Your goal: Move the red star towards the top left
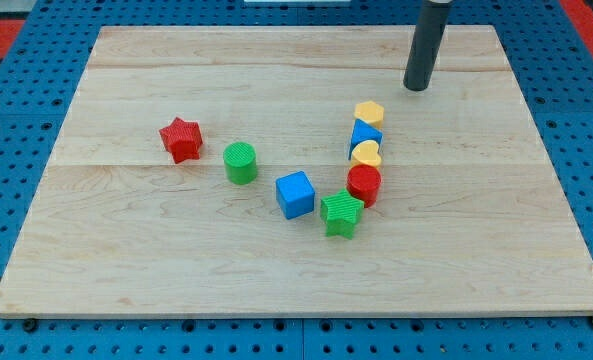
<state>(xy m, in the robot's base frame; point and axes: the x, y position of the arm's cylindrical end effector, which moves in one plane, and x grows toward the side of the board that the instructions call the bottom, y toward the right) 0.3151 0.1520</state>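
Star waits, tip far away

Your tip (416,88) has no pincer to see. It sits at 2 o'clock, well apart from the red star (181,139) at 9 o'clock on the desk (126,250).

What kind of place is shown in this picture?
Probably a robotics lab bench: a wooden board lies on a blue perforated base, with small blocks such as the red star, and my tip above them.
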